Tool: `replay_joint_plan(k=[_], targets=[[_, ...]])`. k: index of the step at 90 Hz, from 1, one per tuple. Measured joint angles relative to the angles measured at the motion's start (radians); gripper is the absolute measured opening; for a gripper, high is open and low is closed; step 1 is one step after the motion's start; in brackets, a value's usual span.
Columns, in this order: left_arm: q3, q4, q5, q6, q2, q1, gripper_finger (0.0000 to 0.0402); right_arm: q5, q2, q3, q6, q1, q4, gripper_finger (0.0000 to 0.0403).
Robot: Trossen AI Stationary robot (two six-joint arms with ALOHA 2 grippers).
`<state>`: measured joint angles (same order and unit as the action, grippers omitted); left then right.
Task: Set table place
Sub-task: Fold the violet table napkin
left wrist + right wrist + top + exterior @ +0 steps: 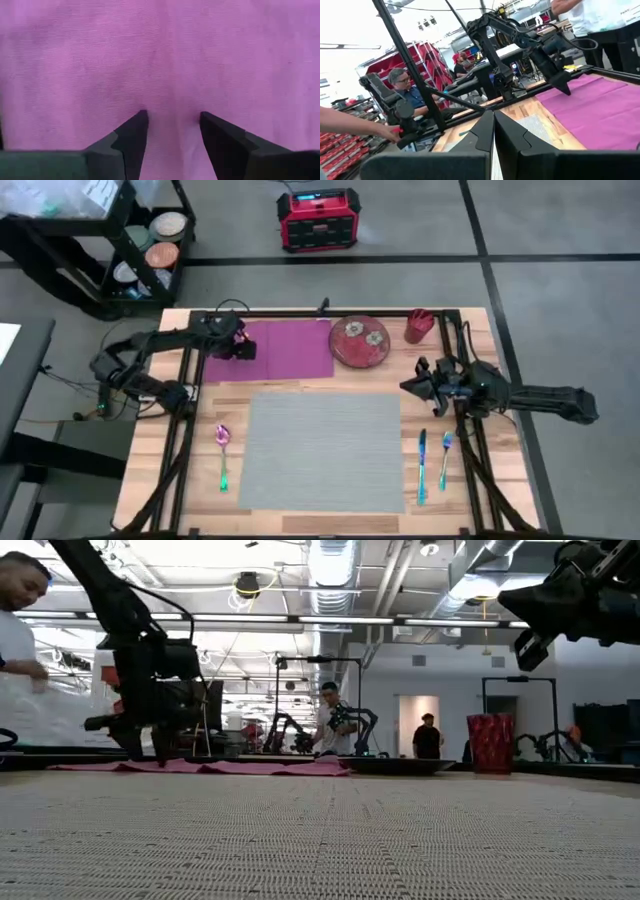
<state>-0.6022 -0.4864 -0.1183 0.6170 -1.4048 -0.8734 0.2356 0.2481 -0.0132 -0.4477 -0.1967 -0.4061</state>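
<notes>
A grey placemat [320, 450] lies flat in the middle of the light-wood table [500, 480]. Beyond it a magenta napkin [290, 350] is spread flat. My left gripper [240, 348] stands open over the napkin's left part, fingers pointing down, the cloth [165, 50] filling its wrist view. My right gripper [410, 385] is shut and hangs raised above the table near the placemat's far right corner, holding nothing. My left gripper comes at the napkin from above, pointing down. In the low view its open fingertips [160, 753] reach the cloth's surface. A faint crease [175, 130] shows between the tips. The napkin lies flat on the table.
A red patterned plate [360, 342] and a red cup [418, 327] stand at the far right. A spoon [224, 455] lies left of the placemat, a knife [422, 465] and a fork [445, 458] lie right of it. People show in the room beyond.
</notes>
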Motion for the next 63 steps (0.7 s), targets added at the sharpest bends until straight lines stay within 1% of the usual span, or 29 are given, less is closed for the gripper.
replay_joint_plan(k=[5, 11, 28, 31, 43, 50, 58, 63], targets=[[-0.002, -0.004, 0.0, 0.001, 0.0, 0.002, 0.0151, 0.0, 0.0, 0.0, 0.0, 0.0, 0.0, 0.0], [-0.008, -0.009, 0.004, 0.012, -0.001, 0.003, 0.0127, 0.0, 0.0, 0.0, 0.001, 0.0, 0.0, 0.0], [-0.008, 0.012, 0.032, 0.014, -0.002, 0.004, 0.0021, 0.0, 0.0, 0.0, 0.002, 0.0, 0.0, 0.0], [-0.008, 0.014, 0.037, 0.018, -0.002, 0.004, 0.0011, 0.0, 0.0, 0.0, 0.002, 0.0, 0.0, 0.0], [-0.01, 0.006, 0.042, 0.03, 0.0, 0.004, 0.0009, 0.0, 0.0, 0.0, 0.002, 0.0, 0.0, 0.0], [-0.02, -0.023, 0.072, 0.048, 0.01, 0.004, 0.0002, 0.0, 0.0, 0.0, 0.002, 0.0, 0.001, 0.0], [-0.058, -0.042, 0.111, 0.05, 0.02, 0.01, 0.0001, 0.0, 0.0, 0.0, 0.002, 0.0, 0.001, 0.0], [-0.092, -0.051, 0.117, 0.05, 0.025, 0.021, 0.0, 0.0, 0.0, 0.0, 0.002, 0.0, 0.001, 0.0]])
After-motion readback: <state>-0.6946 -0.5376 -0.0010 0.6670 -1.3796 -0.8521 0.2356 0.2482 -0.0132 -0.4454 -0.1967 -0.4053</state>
